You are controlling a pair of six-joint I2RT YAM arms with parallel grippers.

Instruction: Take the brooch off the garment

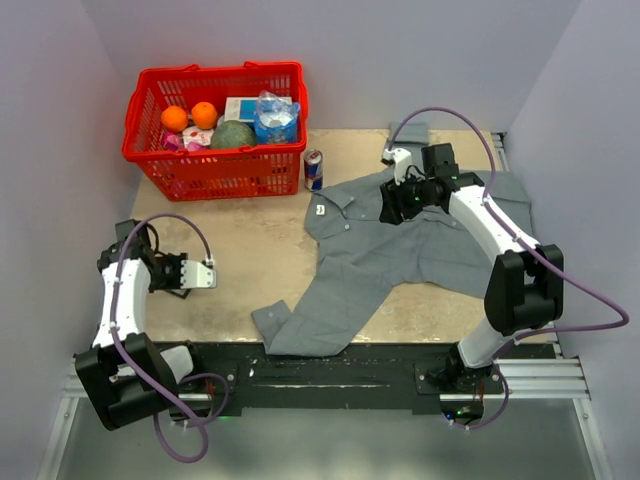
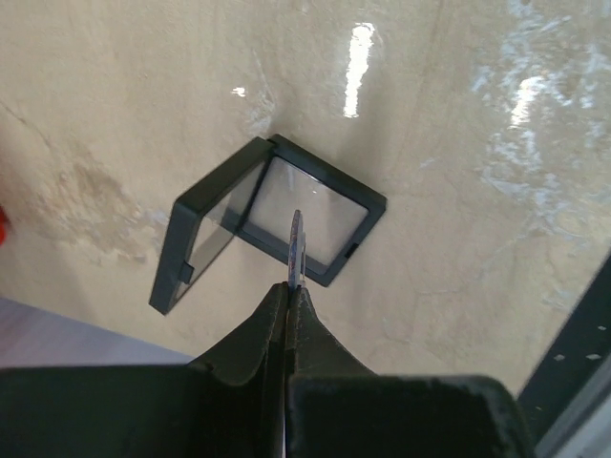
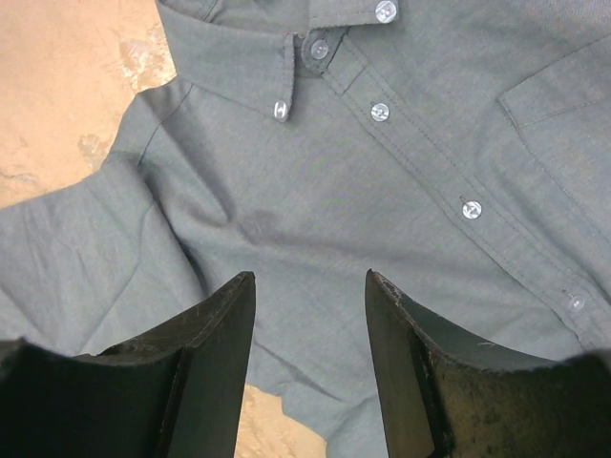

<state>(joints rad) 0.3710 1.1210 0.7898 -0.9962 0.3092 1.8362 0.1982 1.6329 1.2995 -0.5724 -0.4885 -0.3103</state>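
At left, left gripper (image 2: 294,286): closed on a thin disc seen edge-on, pinched at its lower rim so most of it stands clear of the tips.
Brooch (image 2: 297,243): judged to be that disc. The colour is hard to read edge-on. It is held above the tabletop (image 2: 458,143), well apart from the shirt.
Case (image 2: 181,253): small, dark and hinged, with the lid open and clear panels. It lies on the tabletop right under the brooch. It is likely the drop spot, which would explain the hover there.
Basket (image 1: 215,175): red, back left, with oranges (image 1: 174,118) and other groceries inside. Not part of the task.
Can (image 1: 313,170): upright just right of the basket, near the shirt collar.
Shirt (image 1: 400,250): grey, spread front-up from centre to right, one sleeve trailing toward the near edge. No brooch shows on the cloth in the right wrist view, only pale buttons (image 3: 380,112) and a faint round mark (image 3: 260,224) beside the placket.
Right gripper (image 3: 307,279): open and empty, over the chest just below the collar. It is probably there to steady the cloth.
Progress: the brooch looks to be off the garment, and only the set-down is left.
Risk: the grip is on a thin edge, so the brooch could tip on release.
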